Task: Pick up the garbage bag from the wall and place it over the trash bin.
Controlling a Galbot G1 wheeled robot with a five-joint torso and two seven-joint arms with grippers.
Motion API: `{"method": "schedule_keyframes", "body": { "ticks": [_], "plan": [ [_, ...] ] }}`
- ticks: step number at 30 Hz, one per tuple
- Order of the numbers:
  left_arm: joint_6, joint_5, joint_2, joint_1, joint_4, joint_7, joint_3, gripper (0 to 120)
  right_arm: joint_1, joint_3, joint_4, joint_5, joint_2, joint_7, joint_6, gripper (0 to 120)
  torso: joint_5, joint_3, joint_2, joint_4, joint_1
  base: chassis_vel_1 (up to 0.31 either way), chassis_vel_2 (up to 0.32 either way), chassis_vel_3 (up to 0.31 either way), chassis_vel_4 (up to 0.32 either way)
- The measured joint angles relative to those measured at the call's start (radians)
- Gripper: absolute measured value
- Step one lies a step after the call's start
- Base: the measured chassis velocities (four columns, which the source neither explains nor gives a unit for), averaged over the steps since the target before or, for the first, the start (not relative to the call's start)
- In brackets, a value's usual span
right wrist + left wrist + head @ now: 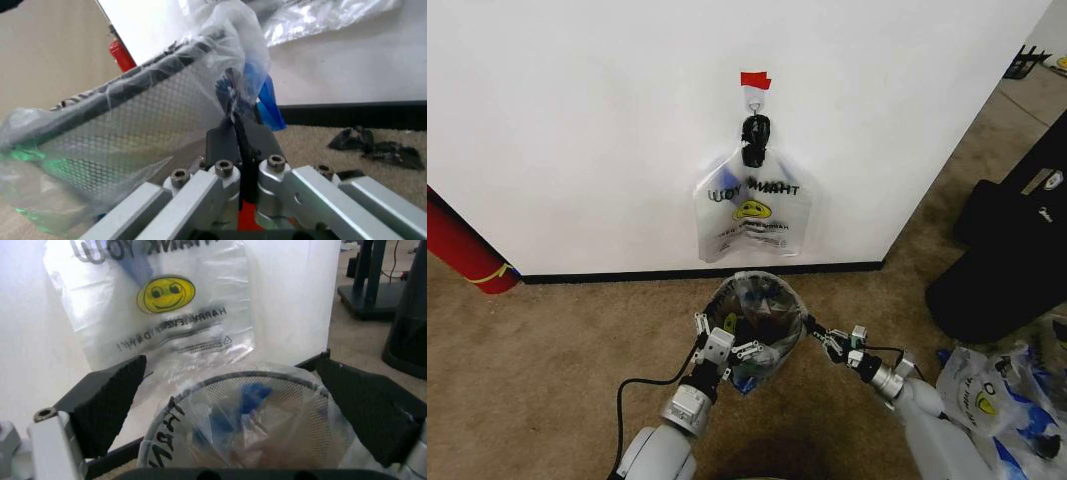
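Observation:
The trash bin (772,335), black wire mesh, stands on the carpet just before the wall (577,120). The garbage bag (745,378), see-through with blue patches, lies over the bin's mouth and hangs down its sides. My left gripper (727,345) is at the bin's near left side; in the left wrist view its black fingers (110,400) stand wide open around the rim (233,376) without touching the bag (247,415). My right gripper (827,340) is at the bin's right rim. In the right wrist view it (237,132) is pinched shut on the bag film (233,45) beside the mesh (133,125).
A whitish bag with black lettering and a smiley (752,215) hangs from a hook (754,98) under red tape (755,80). A red cylinder (462,250) leans at the far left. Black cases (1007,260) and another printed bag (992,400) crowd the right.

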Motion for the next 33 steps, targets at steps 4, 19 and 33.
{"method": "schedule_keyframes", "body": {
  "ticks": [4, 19, 33],
  "plan": [
    [-0.002, 0.001, 0.004, 0.010, -0.010, -0.001, -0.006, 100, -0.014, 0.006, 0.024, -0.020, -0.005, -0.021, -0.002, 0, 0.0001, 0.000, 0.000, 0.0001, 0.000, 0.000, 0.000, 0.000, 0.000],
    [-0.005, -0.044, 0.023, 0.053, -0.093, -0.015, -0.057, 100, -0.137, 0.151, 0.266, 0.024, -0.086, -0.181, -0.016, 36, 0.0000, 0.000, 0.000, 0.0000, 0.000, 0.000, 0.000, 0.000, 0.000],
    [-0.101, -0.321, -0.015, -0.030, -0.101, 0.000, -0.358, 100, -0.401, 0.010, 0.947, -0.257, 0.019, 1.077, 0.184, 86, -0.0003, 0.000, 0.000, 0.0003, 0.000, 0.000, 0.000, 0.000, 0.000]
  ]
}}
